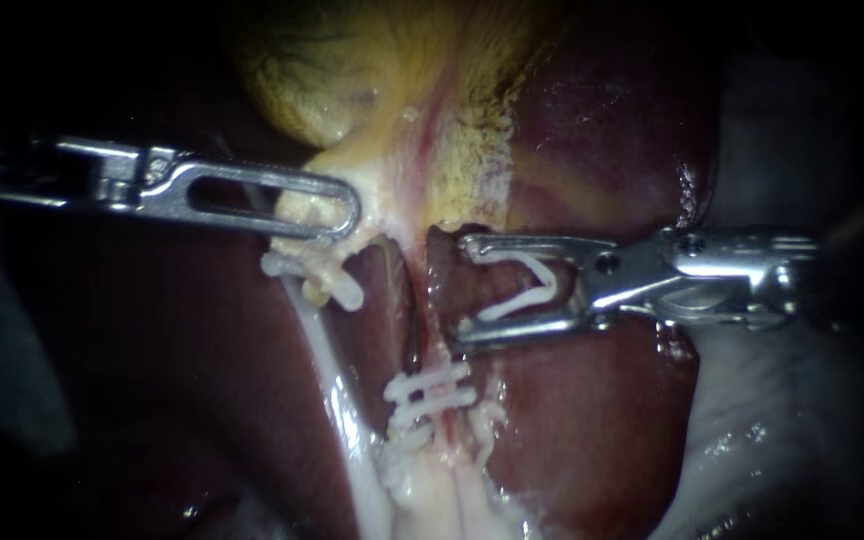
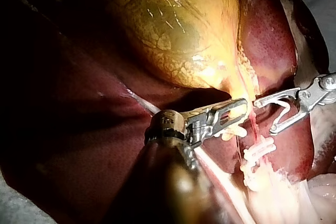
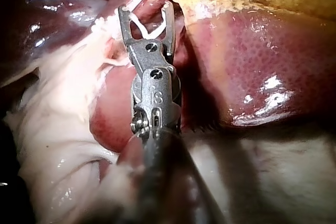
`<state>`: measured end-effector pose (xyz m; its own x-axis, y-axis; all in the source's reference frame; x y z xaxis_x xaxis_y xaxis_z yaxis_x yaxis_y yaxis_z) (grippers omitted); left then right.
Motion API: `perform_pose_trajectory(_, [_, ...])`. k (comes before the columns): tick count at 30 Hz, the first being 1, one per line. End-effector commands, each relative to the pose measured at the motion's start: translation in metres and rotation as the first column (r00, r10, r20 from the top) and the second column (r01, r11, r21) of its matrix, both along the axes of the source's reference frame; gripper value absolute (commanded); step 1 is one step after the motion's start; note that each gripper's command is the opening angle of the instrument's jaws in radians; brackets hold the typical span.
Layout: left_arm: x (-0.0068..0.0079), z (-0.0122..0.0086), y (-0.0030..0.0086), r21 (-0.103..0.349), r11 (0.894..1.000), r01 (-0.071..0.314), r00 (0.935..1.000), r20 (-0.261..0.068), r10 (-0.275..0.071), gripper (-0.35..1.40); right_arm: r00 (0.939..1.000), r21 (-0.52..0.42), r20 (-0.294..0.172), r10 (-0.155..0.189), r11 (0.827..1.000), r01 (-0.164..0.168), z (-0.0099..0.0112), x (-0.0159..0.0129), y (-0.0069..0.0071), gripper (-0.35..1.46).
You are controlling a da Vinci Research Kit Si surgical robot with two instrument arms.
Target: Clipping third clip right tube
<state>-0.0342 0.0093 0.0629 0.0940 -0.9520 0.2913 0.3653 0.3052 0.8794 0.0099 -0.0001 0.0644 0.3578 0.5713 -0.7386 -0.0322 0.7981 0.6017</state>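
Seemingly, left instrument [image 1: 337, 215] clamped on gallbladder [image 1: 322, 90], one jaw hidden; right instrument [image 1: 462, 290] holding clip [image 1: 517, 303].

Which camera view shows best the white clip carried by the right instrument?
The endoscope view: the white clip lies side-on, its open V visible in the right instrument. The left wrist view shows it small; the right wrist view shows it from behind the instrument.
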Motion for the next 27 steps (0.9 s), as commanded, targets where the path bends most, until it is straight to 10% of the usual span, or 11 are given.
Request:
perform_pose_trajectory(1, [0.0, -0.0001, 0.0, -0.001, 1.0, 0.003, 1.0, -0.002, -0.003, -0.35, 1.0, 0.006, 0.002, -0.006, 1.0, 0.006, 0.0004, 0.0002, -0.0001, 0.49])
perform_pose_trajectory(11, [-0.0001, -0.0006, -0.0002, 0.001, 1.0, 0.004, 1.0, -0.003, -0.004, -0.35, 0.9992, 0.068, -0.031, -0.026, 0.997, 0.028, 0.0025, 0.0032, -0.0009, 0.49])
perform_pose_trajectory(27, [0.0008, -0.0002, 0.0001, 0.001, 1.0, -0.001, 1.0, 0.0, 0.001, -0.35, 0.9793, 0.214, -0.201, 0.024, 0.977, 0.02, 0.002, 0.0062, 0.0003, 0.46])
